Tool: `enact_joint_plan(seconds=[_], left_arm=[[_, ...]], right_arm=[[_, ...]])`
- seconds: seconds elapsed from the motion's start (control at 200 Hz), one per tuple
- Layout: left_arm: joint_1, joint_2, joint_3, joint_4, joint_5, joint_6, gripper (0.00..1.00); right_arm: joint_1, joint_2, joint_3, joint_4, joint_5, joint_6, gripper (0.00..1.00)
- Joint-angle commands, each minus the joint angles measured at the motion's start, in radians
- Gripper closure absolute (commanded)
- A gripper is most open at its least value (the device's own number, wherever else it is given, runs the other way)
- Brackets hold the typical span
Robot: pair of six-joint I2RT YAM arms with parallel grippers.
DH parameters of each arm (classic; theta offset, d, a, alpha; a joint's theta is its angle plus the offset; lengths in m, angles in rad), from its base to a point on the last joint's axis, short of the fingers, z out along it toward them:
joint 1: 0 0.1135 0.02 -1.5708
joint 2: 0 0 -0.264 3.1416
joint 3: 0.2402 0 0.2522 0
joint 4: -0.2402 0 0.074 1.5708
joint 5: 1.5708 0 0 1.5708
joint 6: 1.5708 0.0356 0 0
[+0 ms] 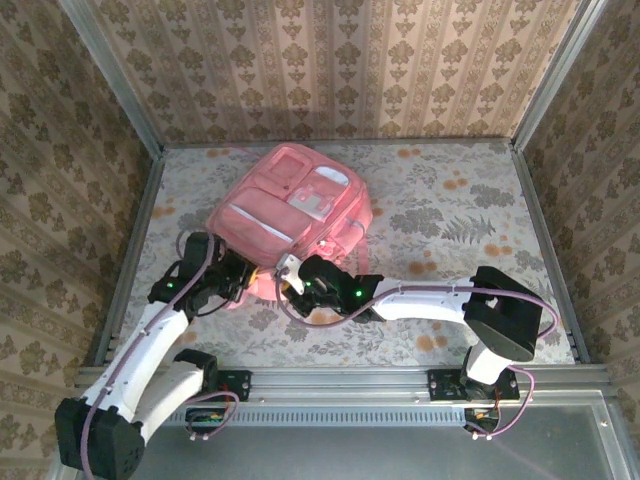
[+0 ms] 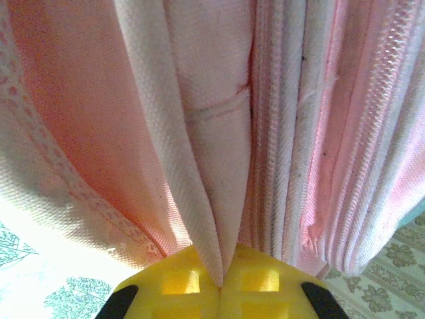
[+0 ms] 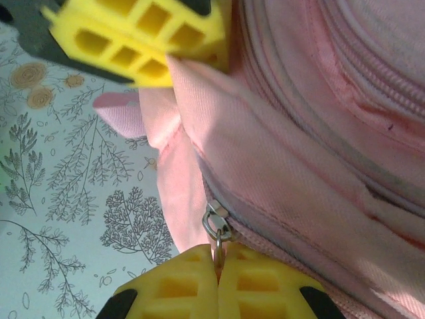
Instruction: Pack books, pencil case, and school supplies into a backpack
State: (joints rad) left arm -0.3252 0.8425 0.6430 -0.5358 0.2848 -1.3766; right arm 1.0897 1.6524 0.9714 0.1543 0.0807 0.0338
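Top view: pink backpack lies flat on the floral desk, left of centre. It has lighter pink front pockets facing up and a pale flap with a white patch on top. Left fingers and right fingers both sit at its near edge, close together. Their gap is too small to read here.

Left wrist: left fingers, yellow, are pressed together, pinching a fold of pale pink woven fabric of the backpack. Lace-like trim is on the left, and several parallel zip tracks run down the right. Leaf-print desk shows at the bottom corners.

Right wrist: right fingers, yellow, are together, clamped on the metal zip pull at the end of a zip track. The backpack has thick pink seams and piping here. Left fingers at the top grip the fabric edge. Desk is on the left.
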Motion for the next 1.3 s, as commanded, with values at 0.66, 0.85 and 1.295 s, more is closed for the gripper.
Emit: enact_joint_plan(seconds=[0.66, 0.85, 1.295], left_arm=[[0.045, 0.003, 0.12, -0.082, -0.064, 0.111, 1.0], [0.044, 0.002, 0.118, -0.081, -0.064, 0.107, 1.0], [0.03, 0.049, 0.106, -0.017, 0.022, 0.152, 0.98]], right_arm=[[-0.207, -0.146, -0.201, -0.03, -0.069, 0.077, 1.0], [-0.279, -0.139, -0.227, -0.032, -0.062, 0.126, 1.0], [-0.316, -0.135, -0.23, -0.024, 0.028, 0.206, 0.99]])
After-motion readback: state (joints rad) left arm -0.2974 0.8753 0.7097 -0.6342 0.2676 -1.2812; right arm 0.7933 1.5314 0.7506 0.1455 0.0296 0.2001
